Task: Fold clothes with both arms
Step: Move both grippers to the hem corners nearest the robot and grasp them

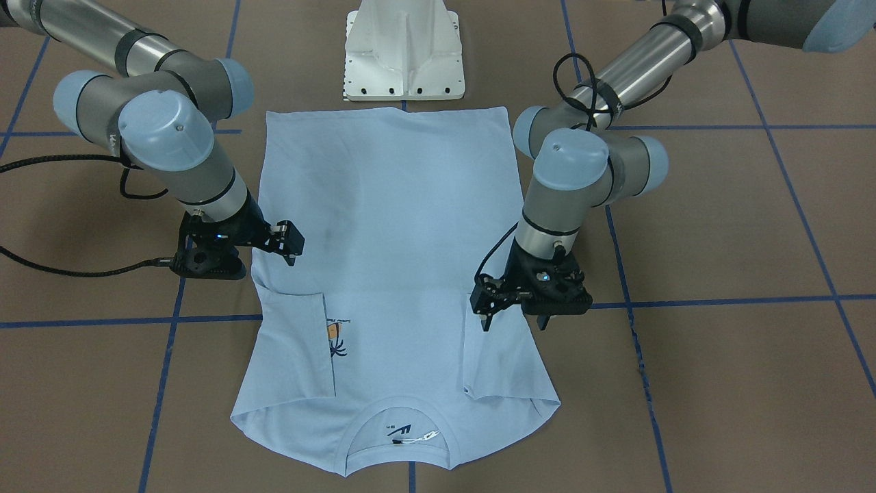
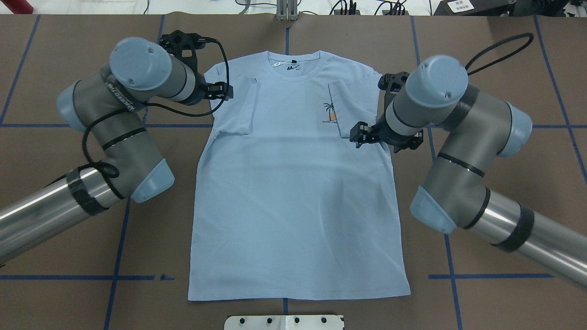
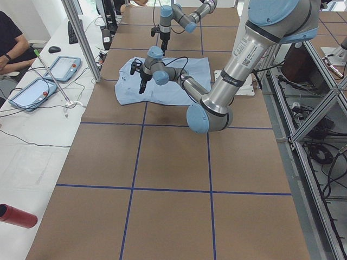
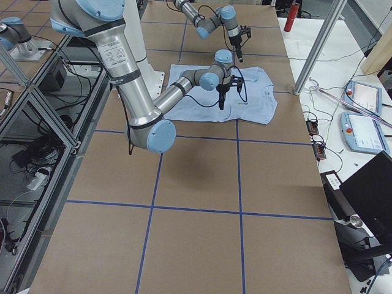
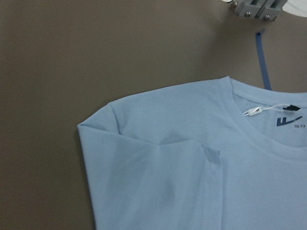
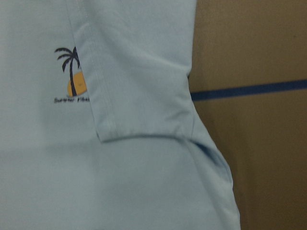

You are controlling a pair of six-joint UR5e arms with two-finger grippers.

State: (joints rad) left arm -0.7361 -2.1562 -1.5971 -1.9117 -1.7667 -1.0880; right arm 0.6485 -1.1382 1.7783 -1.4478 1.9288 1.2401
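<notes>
The light blue T-shirt lies flat and face up on the brown table, collar at the far side from the robot. Both sleeves are folded inward onto the chest. The right one partly covers the palm print. My left gripper hovers open over the folded left sleeve, holding nothing. My right gripper stands open over the shirt's right edge just below its folded sleeve, also empty. Neither wrist view shows its own fingers.
The white pedestal base stands just past the shirt's hem. Blue tape lines cross the table. A side bench with tablets and a seated person lies beyond the collar end. A red cylinder rests there too.
</notes>
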